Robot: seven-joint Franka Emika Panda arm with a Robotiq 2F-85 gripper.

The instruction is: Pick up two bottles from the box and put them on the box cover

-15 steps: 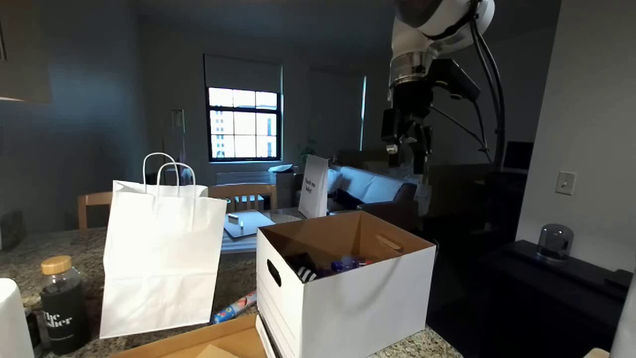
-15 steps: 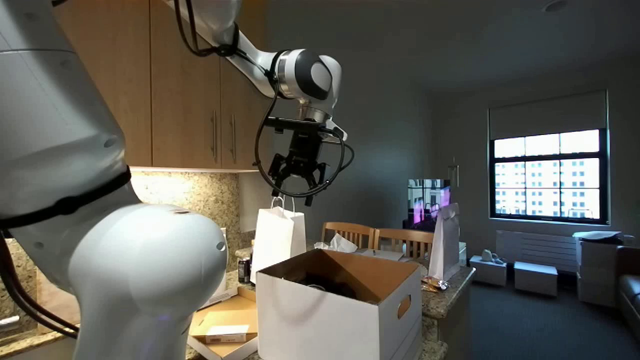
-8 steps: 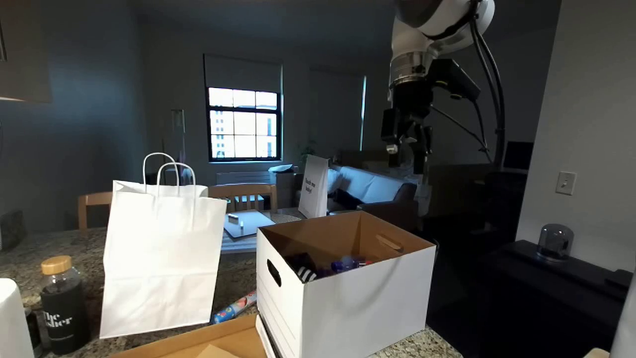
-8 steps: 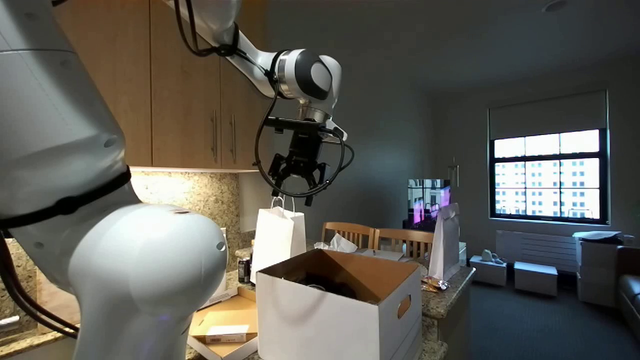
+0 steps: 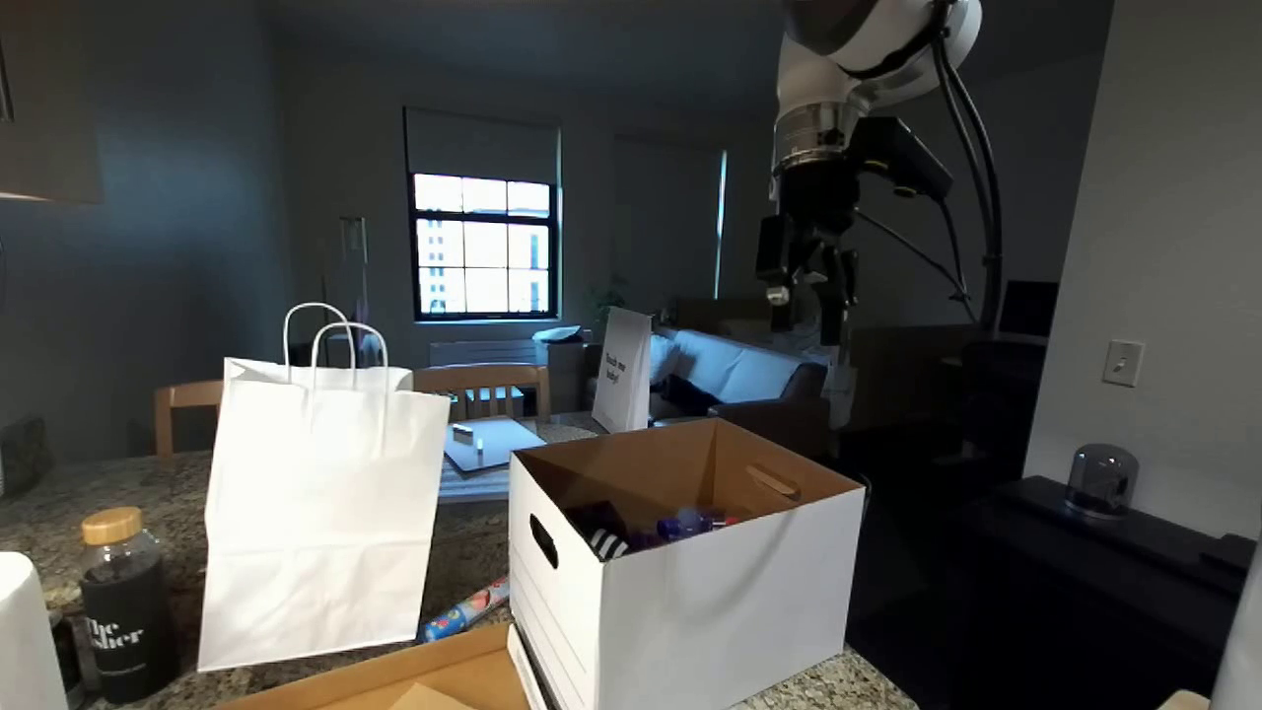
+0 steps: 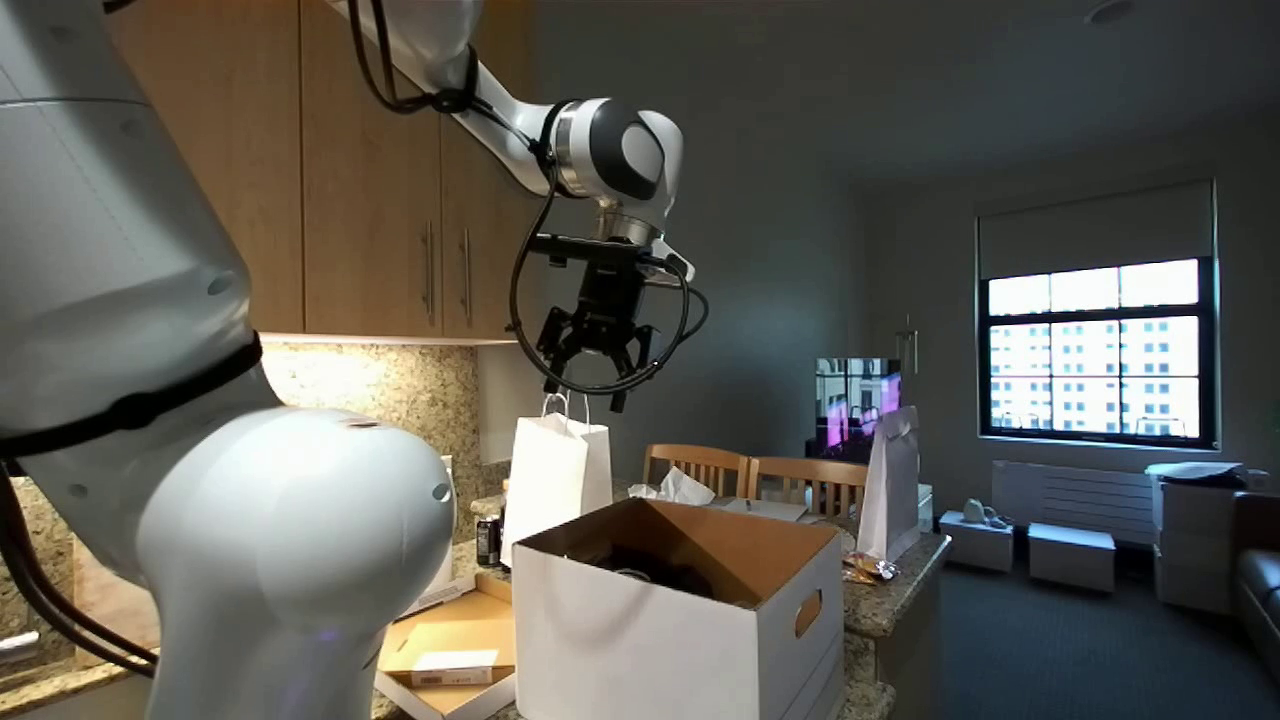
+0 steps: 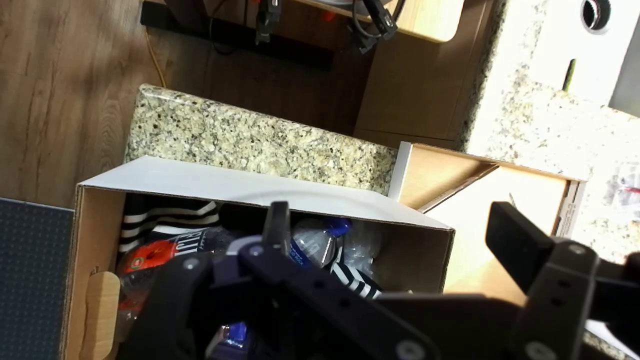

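The white box (image 5: 730, 592) stands open on the counter, also in an exterior view (image 6: 640, 640) and the wrist view (image 7: 240, 180). Inside, a clear bottle with a blue cap (image 7: 310, 242) lies tilted among striped black-and-white items. The blue cap also shows in an exterior view (image 5: 678, 525). A second blue thing (image 7: 237, 331) is mostly hidden by a finger; I cannot tell if it is a bottle. The shallow cardboard box cover (image 6: 490, 603) lies beside the box, also in the wrist view (image 7: 480, 225). My gripper (image 6: 585, 393) is open and empty, high above the box (image 7: 392, 217).
A white paper bag (image 5: 325, 513) stands on the counter by the box. A dark glass bottle with a wooden lid (image 5: 123, 611) and a colourful tube (image 5: 468, 608) are near it. A flat carton (image 6: 440, 645) lies in the cover. Another bag (image 6: 890, 490) stands behind.
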